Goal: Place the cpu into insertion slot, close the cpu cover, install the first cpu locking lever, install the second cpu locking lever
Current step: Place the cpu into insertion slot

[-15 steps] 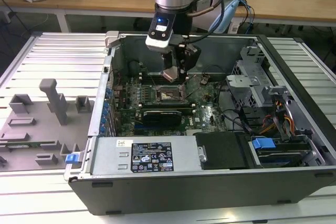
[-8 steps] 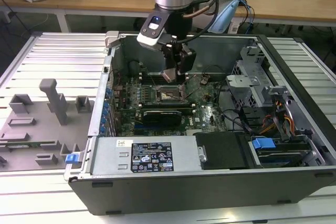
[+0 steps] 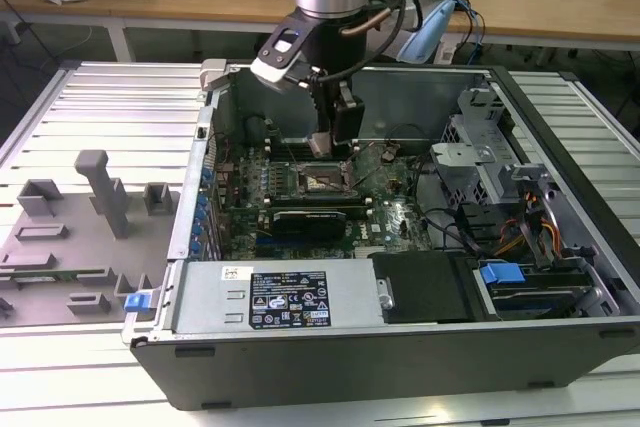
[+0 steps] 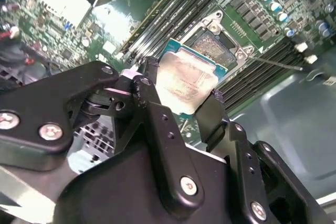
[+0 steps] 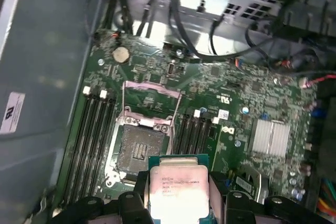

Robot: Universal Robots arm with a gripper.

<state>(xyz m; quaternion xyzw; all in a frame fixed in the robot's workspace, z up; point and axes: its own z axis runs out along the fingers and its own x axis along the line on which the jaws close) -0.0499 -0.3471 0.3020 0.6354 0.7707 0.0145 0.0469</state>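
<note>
Above green circuit board [image 5: 236,103], cpu [image 5: 178,190] sits clamped between the jaws.

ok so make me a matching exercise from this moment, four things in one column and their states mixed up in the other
Things
1. cpu
2. insertion slot
3. cpu cover
4. gripper

States
A. empty, contact field exposed
B. swung open, off the socket
C. held in the air, not yet seated
D. closed on the chip's two edges

Pairs: 1-C, 2-A, 3-B, 4-D
</note>
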